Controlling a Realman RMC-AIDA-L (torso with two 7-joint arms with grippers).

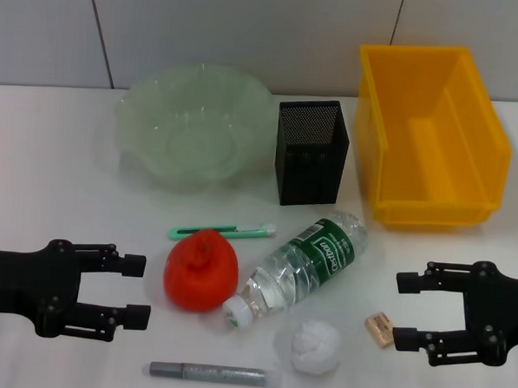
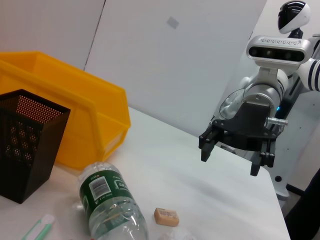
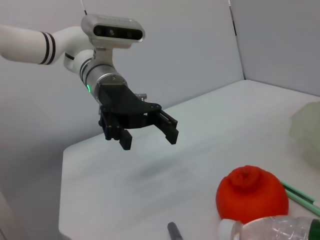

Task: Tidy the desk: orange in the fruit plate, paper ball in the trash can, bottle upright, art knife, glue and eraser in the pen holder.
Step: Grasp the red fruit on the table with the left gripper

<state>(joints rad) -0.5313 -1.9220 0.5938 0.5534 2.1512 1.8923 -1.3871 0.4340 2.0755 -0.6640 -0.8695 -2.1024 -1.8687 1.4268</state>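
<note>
We see a white counter against a grey panelled wall, our left claw and right claw both open and empty, flanking the toppled bottle beside the orange.

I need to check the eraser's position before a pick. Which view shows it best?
The head view: the eraser lies whole beside the right gripper. The left wrist view also shows it, near the frame's edge. The right wrist view misses it.
</note>
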